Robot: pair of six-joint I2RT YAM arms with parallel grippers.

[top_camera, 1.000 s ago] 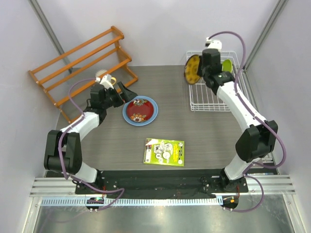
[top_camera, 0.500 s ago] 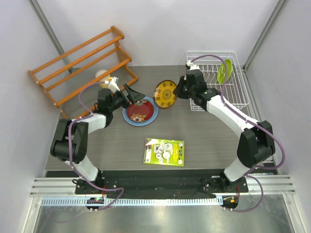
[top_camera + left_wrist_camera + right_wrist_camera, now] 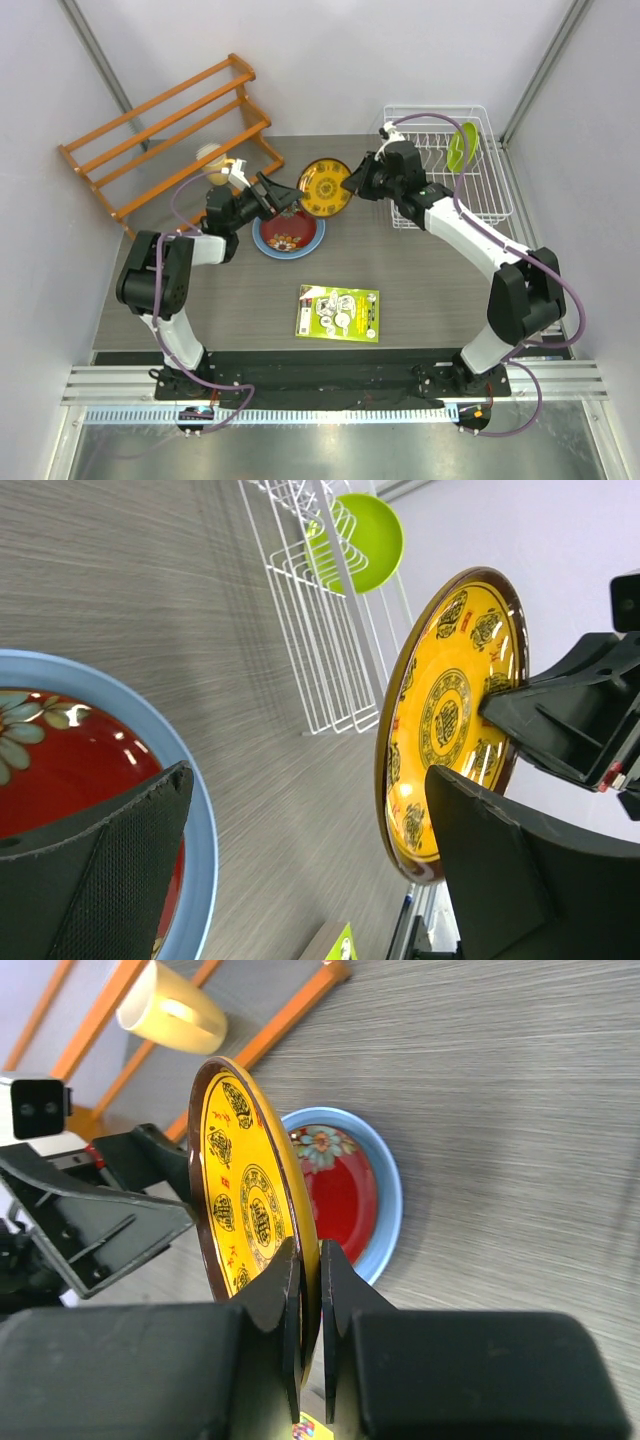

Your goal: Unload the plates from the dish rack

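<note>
I am clenching the yellow plate (image 3: pixel 325 187) in my right jaws beside my spread left jaws, the red plate (image 3: pixel 290 232) is lying on the blue plate (image 3: pixel 392 1198), and the green plate (image 3: pixel 463 148) is waiting in the dish rack (image 3: pixel 430 205).

Top looks down; both close wrist views share the yellow plate (image 3: pixel 445 715).

Left arm (image 3: pixel 160 290), right arm (image 3: pixel 470 235): white tubular links, black joint housings; purple cables (image 3: pixel 560 290) looped alongside each; left gripper (image 3: pixel 283 200), black angular fingers (image 3: pixel 110 880), mesh-textured pad; right gripper (image 3: pixel 352 181), matte black flat fingers (image 3: pixel 345 1290).
</note>
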